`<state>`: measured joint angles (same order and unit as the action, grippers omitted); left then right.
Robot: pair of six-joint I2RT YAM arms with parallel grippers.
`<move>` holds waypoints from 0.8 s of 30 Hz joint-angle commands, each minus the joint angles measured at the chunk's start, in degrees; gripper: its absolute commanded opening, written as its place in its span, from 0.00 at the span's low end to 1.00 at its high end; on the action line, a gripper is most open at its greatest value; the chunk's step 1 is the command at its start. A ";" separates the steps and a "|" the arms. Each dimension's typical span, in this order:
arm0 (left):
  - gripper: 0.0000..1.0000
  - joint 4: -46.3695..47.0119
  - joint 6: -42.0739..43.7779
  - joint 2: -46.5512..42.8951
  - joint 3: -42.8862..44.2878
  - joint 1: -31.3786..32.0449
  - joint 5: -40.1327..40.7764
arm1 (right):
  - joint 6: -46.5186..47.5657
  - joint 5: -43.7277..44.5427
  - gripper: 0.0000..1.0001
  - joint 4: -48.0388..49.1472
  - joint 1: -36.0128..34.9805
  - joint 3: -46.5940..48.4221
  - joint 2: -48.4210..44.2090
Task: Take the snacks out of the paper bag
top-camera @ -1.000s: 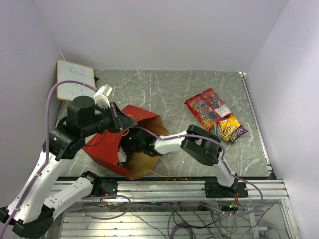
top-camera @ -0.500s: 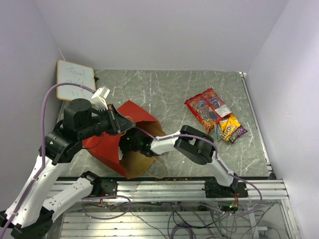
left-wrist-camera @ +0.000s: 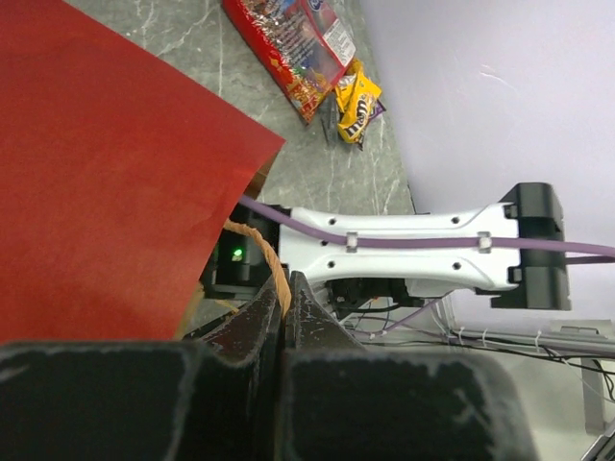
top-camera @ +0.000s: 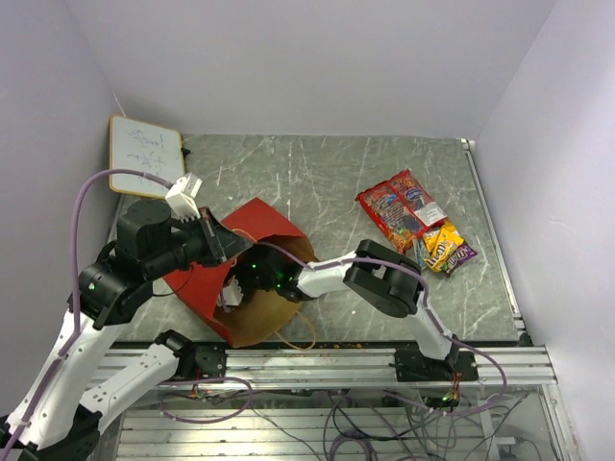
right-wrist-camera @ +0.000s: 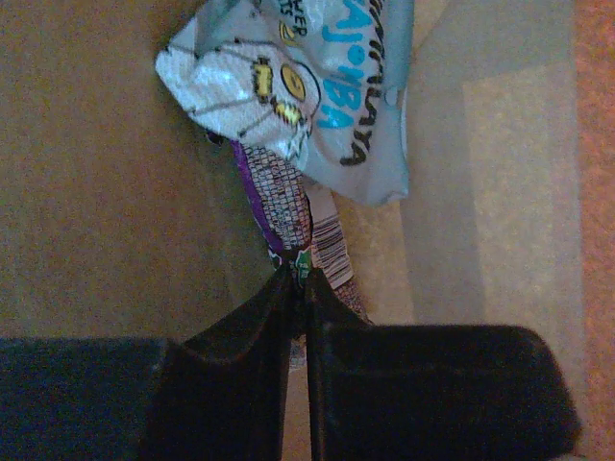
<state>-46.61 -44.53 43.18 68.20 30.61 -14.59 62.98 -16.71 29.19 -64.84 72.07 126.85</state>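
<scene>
The red paper bag (top-camera: 207, 288) lies on its side, its brown mouth facing the near edge. My left gripper (left-wrist-camera: 284, 283) is shut on its twisted paper handle (left-wrist-camera: 272, 264) and holds the mouth up. My right gripper (right-wrist-camera: 300, 279) is deep inside the bag, shut on the end of a purple packet (right-wrist-camera: 282, 202). A silvery-blue packet (right-wrist-camera: 307, 86) lies just beyond it on the kraft floor. Out on the table at the right lie two red snack bags (top-camera: 396, 206), a yellow pack (top-camera: 439, 244) and a purple pack (top-camera: 461, 255).
A white board (top-camera: 144, 154) leans at the back left corner. My right arm (left-wrist-camera: 404, 254) stretches across the bag's mouth, its elbow (top-camera: 384, 280) between the bag and the snack pile. Walls close the table on three sides. A metal rail (top-camera: 327, 360) runs along the near edge.
My right gripper's jaws have closed onto the purple packet inside the bag. The left arm has shifted slightly left with the handle, and the bag's mouth moved slightly.
</scene>
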 commanded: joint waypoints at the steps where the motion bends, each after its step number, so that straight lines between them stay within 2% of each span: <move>1: 0.07 -0.55 0.30 -2.39 -2.31 0.43 2.97 | -1.37 2.21 0.07 -0.54 0.63 -3.34 -4.99; 11: 0.07 -3.33 -1.06 -5.01 -4.38 0.40 10.49 | -5.90 3.79 0.03 -0.92 0.72 -12.17 -15.42; 19: 0.07 -1.83 -4.81 -8.00 -7.75 0.41 12.38 | -10.99 4.10 0.01 -2.51 0.52 -18.48 -24.21; 24: 0.07 -0.80 -5.65 -8.96 -8.41 0.37 14.42 | -11.87 3.46 0.00 -6.74 0.36 -21.99 -30.78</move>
<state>-49.17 -48.93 34.96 60.31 30.61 -3.60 53.23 -12.99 25.36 -64.25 52.29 100.86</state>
